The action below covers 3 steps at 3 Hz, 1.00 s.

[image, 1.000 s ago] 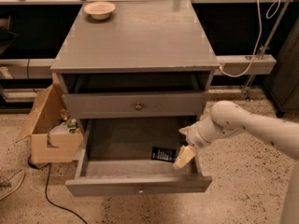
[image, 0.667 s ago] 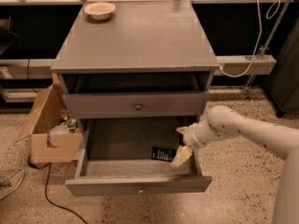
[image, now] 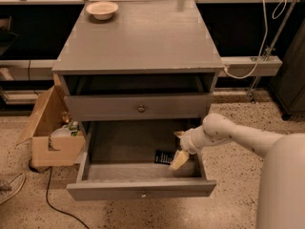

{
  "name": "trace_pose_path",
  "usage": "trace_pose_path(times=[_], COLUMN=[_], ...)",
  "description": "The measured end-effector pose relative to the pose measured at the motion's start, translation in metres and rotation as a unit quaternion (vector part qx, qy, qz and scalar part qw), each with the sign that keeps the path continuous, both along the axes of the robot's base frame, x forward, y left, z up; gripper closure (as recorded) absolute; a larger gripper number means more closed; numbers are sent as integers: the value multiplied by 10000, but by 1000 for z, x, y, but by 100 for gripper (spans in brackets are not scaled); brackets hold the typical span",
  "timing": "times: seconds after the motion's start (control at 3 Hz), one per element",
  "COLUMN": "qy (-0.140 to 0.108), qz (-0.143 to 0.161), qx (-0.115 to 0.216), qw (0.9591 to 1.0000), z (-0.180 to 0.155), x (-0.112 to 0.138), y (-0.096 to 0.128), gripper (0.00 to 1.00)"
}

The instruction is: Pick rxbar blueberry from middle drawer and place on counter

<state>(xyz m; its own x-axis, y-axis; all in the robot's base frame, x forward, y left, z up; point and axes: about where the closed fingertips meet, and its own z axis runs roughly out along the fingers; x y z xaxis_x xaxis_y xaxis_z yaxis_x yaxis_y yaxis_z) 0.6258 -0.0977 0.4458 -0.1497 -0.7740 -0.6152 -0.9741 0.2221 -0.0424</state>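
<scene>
Gripper (image: 178, 147) down inside open middle drawer (image: 143, 187), at its rt end, w/ jaws apart, rxbar blueberry (image: 163, 156) flat on drawer floor just beside it.

The gripper (image: 179, 159) has edged closer, just beside the rxbar blueberry (image: 163, 156).

My gripper (image: 179, 159) hangs low inside the pulled-out drawer (image: 141, 189), near its right wall, just beside the dark bar (image: 163, 157) lying flat on the drawer floor, while a bowl (image: 102, 9) sits at the far left corner of the counter (image: 143, 37) and a cardboard box (image: 50, 128) stands left of the cabinet.
</scene>
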Motion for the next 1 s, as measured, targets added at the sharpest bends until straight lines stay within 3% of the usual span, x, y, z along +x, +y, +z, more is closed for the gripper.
trace_pose_path(times=[1.0], qy=[179], qz=[-12], qx=[-192], qw=[9997], z=[-67], x=[9], y=[21], gripper=[0])
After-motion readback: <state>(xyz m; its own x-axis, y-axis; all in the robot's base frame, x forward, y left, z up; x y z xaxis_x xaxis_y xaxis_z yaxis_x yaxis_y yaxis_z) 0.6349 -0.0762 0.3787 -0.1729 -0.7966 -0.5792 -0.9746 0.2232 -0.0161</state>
